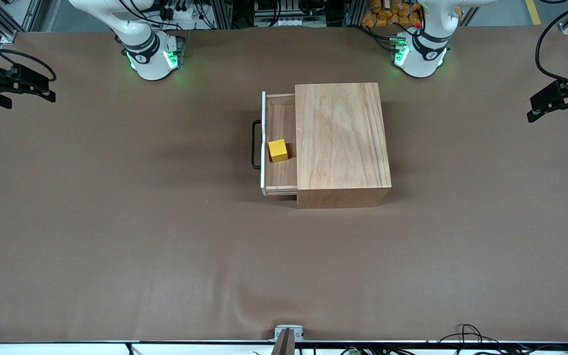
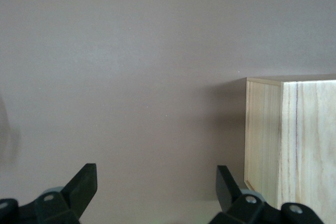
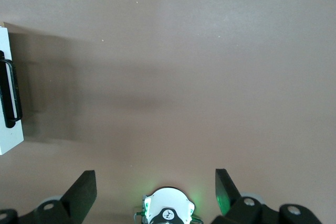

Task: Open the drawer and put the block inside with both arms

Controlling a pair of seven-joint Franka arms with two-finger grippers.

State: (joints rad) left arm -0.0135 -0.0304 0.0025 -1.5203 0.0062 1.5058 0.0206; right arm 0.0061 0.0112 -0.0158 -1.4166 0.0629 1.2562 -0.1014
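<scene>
Block (image 1: 278, 150) resting inside pulled-out drawer (image 1: 280, 143). Left gripper (image 2: 156, 190) and right gripper (image 3: 156, 190) parked over worktop (image 1: 116, 222) ends, jaws spread, empty.

no readable text
nothing legible appears on any surface; the round marks on the arm bases cannot be made out.

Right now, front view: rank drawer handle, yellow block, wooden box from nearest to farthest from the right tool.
The right tool is open at the right arm's end of the table.
1. Drawer handle: on the white front panel, facing that end.
2. Yellow block: in the open drawer.
3. Wooden box: toward the left arm's end.
</scene>
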